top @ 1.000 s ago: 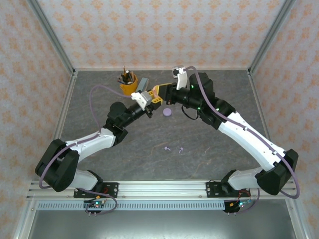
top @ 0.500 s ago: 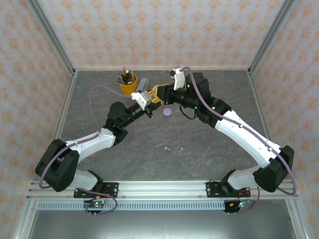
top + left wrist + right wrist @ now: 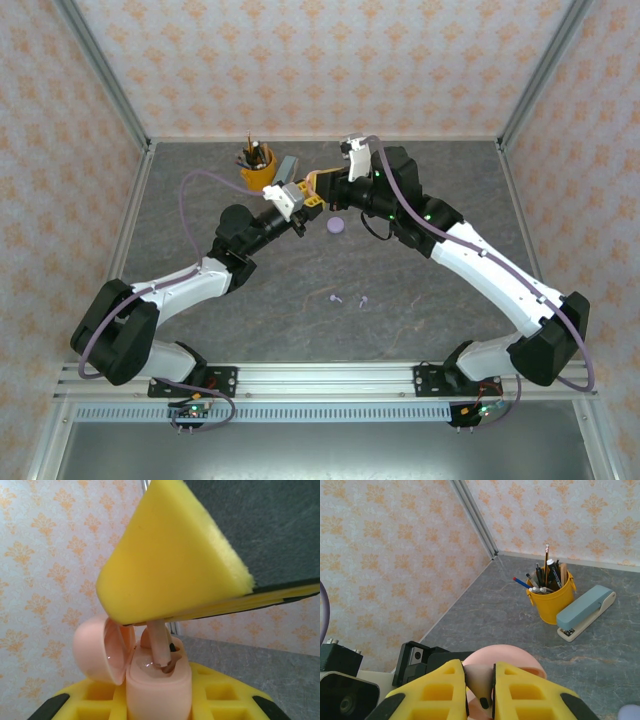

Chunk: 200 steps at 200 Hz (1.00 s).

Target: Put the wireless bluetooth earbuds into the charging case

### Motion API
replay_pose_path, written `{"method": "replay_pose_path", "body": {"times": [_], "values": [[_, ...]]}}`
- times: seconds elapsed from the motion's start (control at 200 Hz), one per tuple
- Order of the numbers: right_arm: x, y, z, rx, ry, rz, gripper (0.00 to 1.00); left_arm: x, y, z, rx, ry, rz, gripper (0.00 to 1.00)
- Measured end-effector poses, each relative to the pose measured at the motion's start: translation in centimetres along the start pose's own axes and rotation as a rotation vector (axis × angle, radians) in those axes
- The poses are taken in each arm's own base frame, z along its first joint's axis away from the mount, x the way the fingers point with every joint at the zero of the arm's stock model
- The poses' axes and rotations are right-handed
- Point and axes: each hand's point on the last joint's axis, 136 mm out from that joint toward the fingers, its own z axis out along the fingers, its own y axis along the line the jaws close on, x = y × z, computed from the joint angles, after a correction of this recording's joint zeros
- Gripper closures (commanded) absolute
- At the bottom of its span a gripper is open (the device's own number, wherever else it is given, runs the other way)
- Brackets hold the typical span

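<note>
While the left gripper (image 3: 480,669) is clamped on the lower body of the pale pink charging case (image 3: 159,690), the case stands upright with its domed lid (image 3: 102,650) swung open to one side. The right gripper (image 3: 150,617) is pinched tight on a pale pink earbud (image 3: 159,647). The bud's shaft slants down from under the yellow finger into a socket in the case's top. Farther back on the table (image 3: 300,335), a yellow cup (image 3: 551,602) holds pens and pencils, with a grey-blue stapler (image 3: 585,611) just beside it. Since a second ago the right arm has shifted slightly leftward. The two lilac earbuds (image 3: 335,298), loose on the table nearer the arm bases, and the lilac disc (image 3: 336,226) beyond them have not moved. The held bud is smooth and matches the case's colour.
</note>
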Motion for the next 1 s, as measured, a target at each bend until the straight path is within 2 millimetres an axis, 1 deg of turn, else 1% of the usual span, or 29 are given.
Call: {"method": "replay_pose_path", "body": {"times": [0.31,0.661,0.711,0.786,0.871,1.001], "values": [[0.4,0.0,0.0,-0.004,0.017,-0.05,0.84,0.1,0.0,0.0,0.0,0.004,-0.001,1.0],[1.8,-0.6,0.9,0.007,0.073,-0.103,0.84,1.4,0.0,0.0,-0.003,0.055,-0.019,1.0],[1.8,-0.6,0.9,0.008,0.075,-0.105,0.84,1.4,0.0,0.0,-0.003,0.056,-0.02,1.0],[1.9,-0.6,0.9,0.009,0.078,-0.105,0.79,1.4,0.0,0.0,-0.003,0.056,-0.02,1.0],[2.0,-0.5,0.9,0.005,0.079,-0.108,0.76,1.5,0.0,0.0,-0.003,0.058,-0.025,1.0],[2.0,-0.3,0.9,0.004,0.081,-0.106,0.74,1.5,0.0,0.0,-0.003,0.059,-0.028,1.0]]}}
